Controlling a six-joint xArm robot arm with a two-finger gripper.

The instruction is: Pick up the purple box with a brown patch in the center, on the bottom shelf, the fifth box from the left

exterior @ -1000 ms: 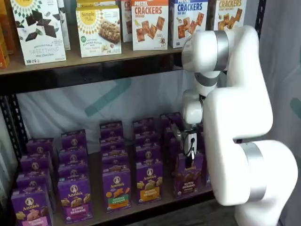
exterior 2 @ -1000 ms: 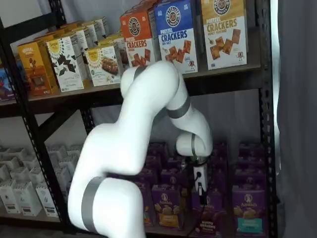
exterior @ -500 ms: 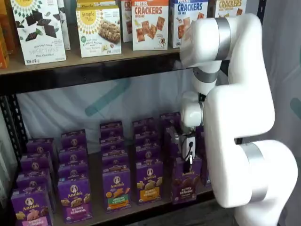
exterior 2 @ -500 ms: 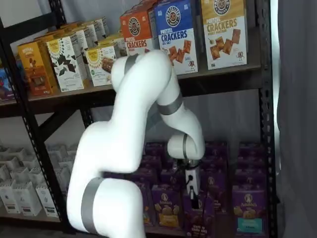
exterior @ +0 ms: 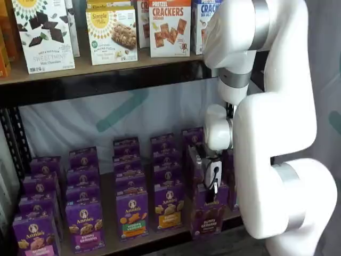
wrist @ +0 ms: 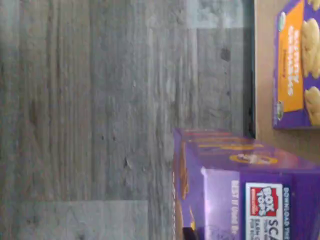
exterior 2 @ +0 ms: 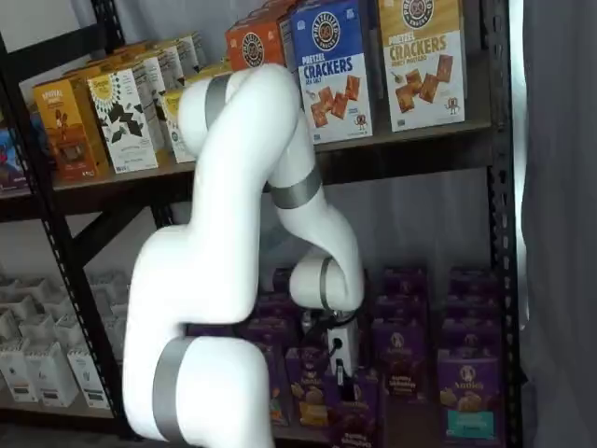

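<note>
The purple box (exterior: 208, 214), with dark brown bunny crackers on its front, hangs upright in front of its row, at the front edge of the bottom shelf (exterior: 109, 234). It also shows in the other shelf view (exterior 2: 354, 422). My gripper (exterior: 211, 188) sits on the box's top with its black fingers closed on it; it shows in both shelf views (exterior 2: 341, 381). In the wrist view the box's purple top with a Box Tops label (wrist: 252, 197) is close under the camera, over grey wood floor.
Rows of purple Annie's cartons fill the bottom shelf, among them an orange-banded one (exterior: 169, 206) and a teal-patched one (exterior 2: 471, 399). Cracker boxes (exterior: 169, 26) stand on the board above. A black upright (exterior 2: 499, 233) is at the right. My white arm (exterior: 272, 133) stands before the shelves.
My gripper has drawn back from the shelf with the purple box in it. The box has come forward out of its row, and the arm's upper joints have risen.
</note>
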